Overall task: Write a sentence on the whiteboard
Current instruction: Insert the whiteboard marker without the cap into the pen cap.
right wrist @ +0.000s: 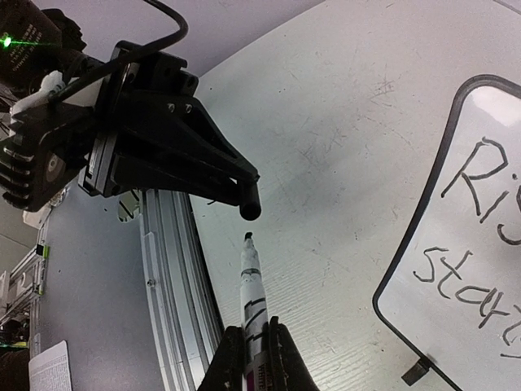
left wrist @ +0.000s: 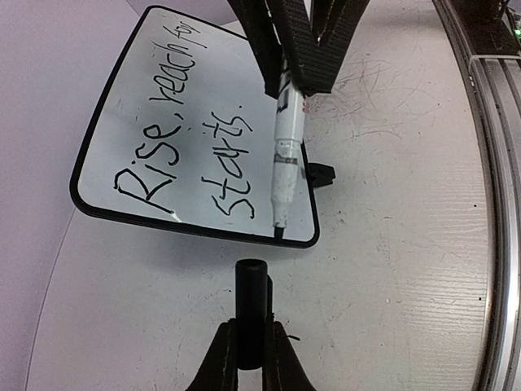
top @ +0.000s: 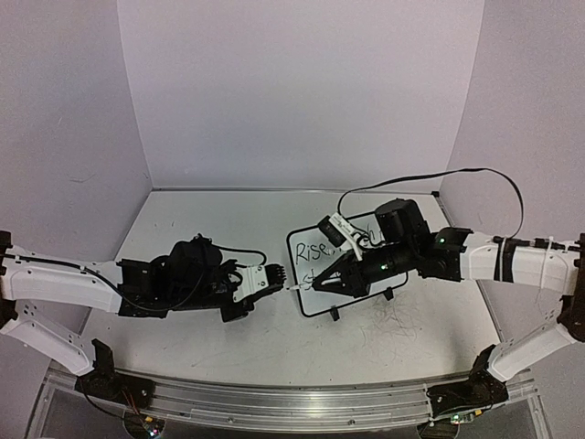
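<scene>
The whiteboard (top: 311, 240) stands right of centre, black-framed. The sentence (left wrist: 195, 138) on it reads "Rise, reach for starts." in two lines. My left gripper (left wrist: 251, 358) is shut on a black marker cap (left wrist: 251, 305), open end toward the right gripper. My right gripper (right wrist: 252, 350) is shut on a white marker (right wrist: 251, 285). Its black tip points at the cap (right wrist: 250, 204), a small gap apart. In the top view the left gripper (top: 277, 275) and right gripper (top: 331, 274) face each other at the board's left corner. The right wrist view shows only part of the board (right wrist: 440, 334).
An aluminium rail (top: 292, 402) runs along the near table edge and shows in the wrist views (left wrist: 496, 163) (right wrist: 171, 269). Black feet (top: 335, 314) hold the board up. Grey walls close the back and sides. A black cable (top: 439, 178) loops above the right arm.
</scene>
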Motion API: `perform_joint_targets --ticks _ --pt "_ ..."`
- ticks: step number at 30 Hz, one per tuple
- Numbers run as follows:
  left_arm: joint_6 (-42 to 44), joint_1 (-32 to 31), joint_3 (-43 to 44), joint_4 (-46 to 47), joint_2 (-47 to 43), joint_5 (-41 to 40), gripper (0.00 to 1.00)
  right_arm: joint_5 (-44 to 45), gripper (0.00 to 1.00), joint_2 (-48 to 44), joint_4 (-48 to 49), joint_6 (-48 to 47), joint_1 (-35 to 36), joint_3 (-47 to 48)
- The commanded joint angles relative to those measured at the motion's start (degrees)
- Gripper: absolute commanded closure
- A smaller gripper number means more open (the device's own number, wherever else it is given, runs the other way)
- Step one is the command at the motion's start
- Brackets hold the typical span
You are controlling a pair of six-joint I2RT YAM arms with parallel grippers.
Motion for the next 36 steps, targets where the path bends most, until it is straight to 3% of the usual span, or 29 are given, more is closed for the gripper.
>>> perform_joint_targets --ticks 1,36 --pt "0.6 -0.3 -0.1 2.9 0.1 -0.6 1.0 -0.8 1.0 1.3 1.4 -0.5 -0.2 3.1" --pt "2.8 -1.8 1.0 2.5 0.4 -1.0 1.0 -3.3 1.0 4.9 2.4 -1.2 -0.1 4.6"
